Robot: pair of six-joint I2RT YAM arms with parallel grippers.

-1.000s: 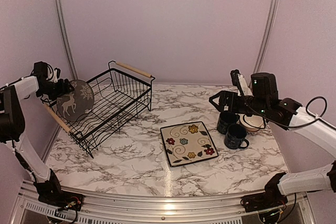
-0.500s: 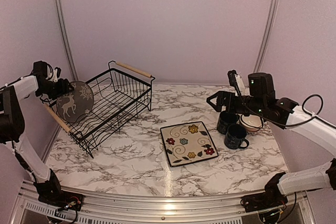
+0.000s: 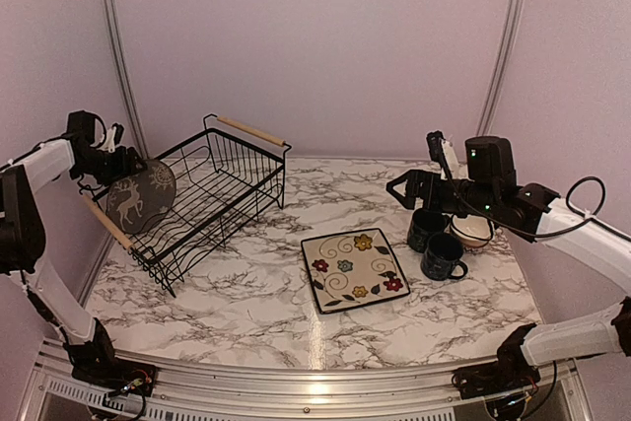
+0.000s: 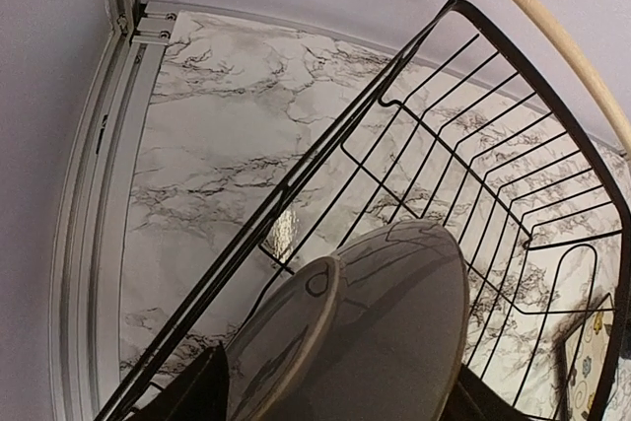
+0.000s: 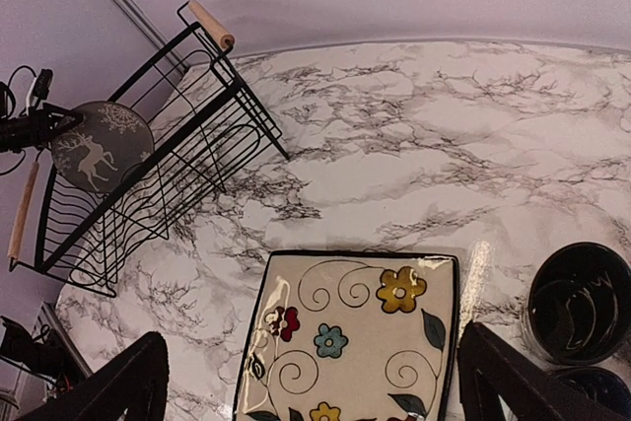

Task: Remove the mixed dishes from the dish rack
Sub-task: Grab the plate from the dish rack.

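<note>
One deer plate [image 3: 140,197] stands on edge at the left of the top view, at the left end of the rack [image 3: 219,194]. Its upper rim is between the part-open fingers of the left claw [image 3: 126,164]. Whether it touches the wires cannot be told. The right claw [image 3: 402,190] is spread wide and empty at the right of the frame, above a rear mug [image 3: 426,227] and a front mug [image 3: 442,255]. One bowl [image 3: 473,232] is set just beside them. One square plate [image 3: 355,268] lies flat on the bench [image 3: 246,293] at lower centre, apart from the rack. Two mugs, two plates, one bowl and one rack are counted.
</note>
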